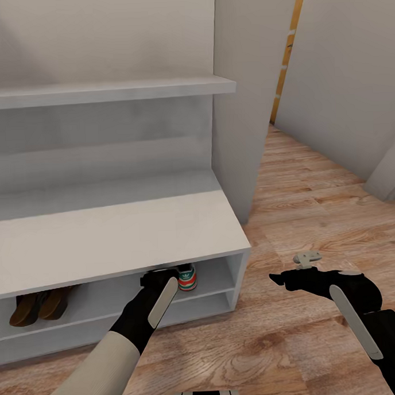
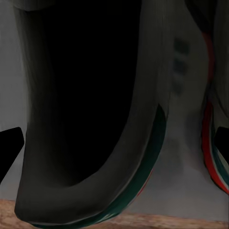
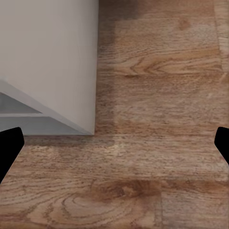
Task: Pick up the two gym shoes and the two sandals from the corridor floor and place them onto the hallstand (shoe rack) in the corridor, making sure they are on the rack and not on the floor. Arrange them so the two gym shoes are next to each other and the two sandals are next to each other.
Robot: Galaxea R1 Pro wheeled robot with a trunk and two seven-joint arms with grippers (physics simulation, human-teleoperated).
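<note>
1. Sandals [image 1: 38, 305] already sit on the upper open shelf of the hallstand [image 1: 124, 238], at the lower left of the head view.
2. Your left gripper [image 1: 158, 278] reaches into that shelf, lower centre, by a gym shoe [image 1: 187, 276]. Its wrist view shows two sneakers [image 2: 90, 143] close up, jaws set wide to either side, gripping nothing I can tell.
3. Your right gripper [image 1: 280, 279] hovers empty, jaws wide, over the corridor floor [image 3: 157, 143].
4. Judging from this, the gym shoes are being placed; next, draw your left arm straight out without nudging them.
</note>
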